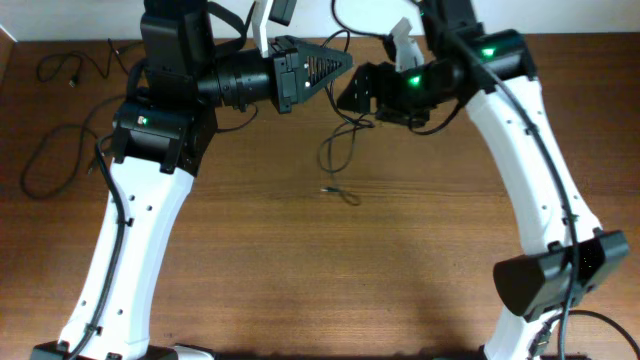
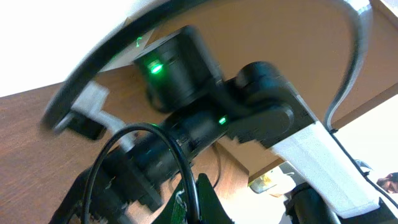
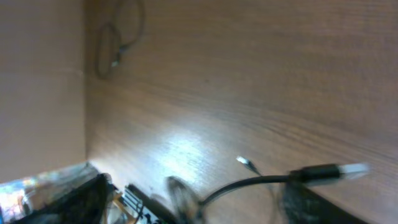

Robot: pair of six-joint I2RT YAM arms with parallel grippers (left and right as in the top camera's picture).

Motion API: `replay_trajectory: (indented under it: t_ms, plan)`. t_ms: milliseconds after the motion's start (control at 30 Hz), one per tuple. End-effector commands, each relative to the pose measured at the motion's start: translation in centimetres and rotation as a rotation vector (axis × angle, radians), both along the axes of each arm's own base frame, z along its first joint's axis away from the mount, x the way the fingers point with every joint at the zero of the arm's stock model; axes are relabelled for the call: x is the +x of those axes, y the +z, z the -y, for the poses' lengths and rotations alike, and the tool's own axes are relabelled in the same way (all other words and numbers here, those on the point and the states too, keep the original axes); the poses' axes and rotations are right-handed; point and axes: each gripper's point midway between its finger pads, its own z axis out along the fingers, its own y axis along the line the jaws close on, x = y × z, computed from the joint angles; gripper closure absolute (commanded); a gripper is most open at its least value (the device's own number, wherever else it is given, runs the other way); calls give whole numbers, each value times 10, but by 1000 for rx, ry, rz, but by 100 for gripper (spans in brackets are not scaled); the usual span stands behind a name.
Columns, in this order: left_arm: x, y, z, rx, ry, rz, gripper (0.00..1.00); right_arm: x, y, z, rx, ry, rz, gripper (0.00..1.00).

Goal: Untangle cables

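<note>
A thin black cable [image 1: 333, 150] hangs from between my two grippers, and its loop and small plug end rest on the table. My left gripper [image 1: 345, 63] points right with its jaws shut on this cable [image 2: 186, 180]. My right gripper [image 1: 350, 92] is close beside the left tip. In the blurred right wrist view the right jaws [image 3: 199, 208] stand apart, and the cable [image 3: 261, 180] crosses between them, ending in a silvery-tipped plug. A second cable loop [image 1: 55, 160] lies at the left. A third cable [image 1: 62, 66] lies at the far left corner.
The wooden table [image 1: 400, 260] carries both white arms at its left and right sides. Thicker black arm cables run by the arm tops [image 1: 345, 20]. A small silvery plug [image 3: 247, 163] lies on the wood, and a distant cable loop [image 3: 115, 37] shows in the right wrist view.
</note>
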Motion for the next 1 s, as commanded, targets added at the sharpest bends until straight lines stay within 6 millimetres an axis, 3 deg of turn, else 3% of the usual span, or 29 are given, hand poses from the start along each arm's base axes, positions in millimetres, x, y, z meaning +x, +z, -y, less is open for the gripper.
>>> replay_trajectory:
  t_ms: [0,33,133,200,267,300,367,400,467,533,633,700,800,900,967]
  plan:
    - [-2,3,-1,-10,-12,-4,100,0,-45,2,-108,-17,-82,39]
    - [-2,3,-1,-10,-11,-4,100,-1,-50,5,-131,-25,-90,50]
    - [0,3,-3,-10,-3,-4,100,-7,-59,19,-211,-48,-118,57]
    - [7,3,-14,-16,30,-22,100,-9,-63,24,-244,-57,-129,83]
    - [16,1,-28,-11,75,-35,100,-6,-67,36,-299,-110,-137,95]
    - [28,-7,-40,11,155,-66,100,-4,-70,47,-342,-184,-157,93]
    - [51,-30,-64,72,350,-161,100,-2,-70,53,-341,-204,-164,63]
    - [69,-60,-94,127,599,-322,100,-2,-66,54,-291,-174,-172,53]
    - [78,-74,-116,147,762,-398,100,-7,-58,40,-199,-41,-138,47]
    - [82,-75,-123,110,825,-449,100,-18,-42,15,-39,115,-110,28]
    - [81,-72,-118,-40,850,-618,100,-20,-30,0,60,157,-99,23]
    - [80,-72,-118,-135,884,-740,100,-24,-20,-14,129,219,-68,13]
    - [80,-70,-115,-244,899,-868,100,-19,-15,-36,142,261,13,12]
    - [90,-43,-110,-313,843,-773,100,-4,-31,-28,3,104,-12,11]
    - [94,-30,-108,-346,821,-730,100,-6,-33,-31,-15,108,-12,12]
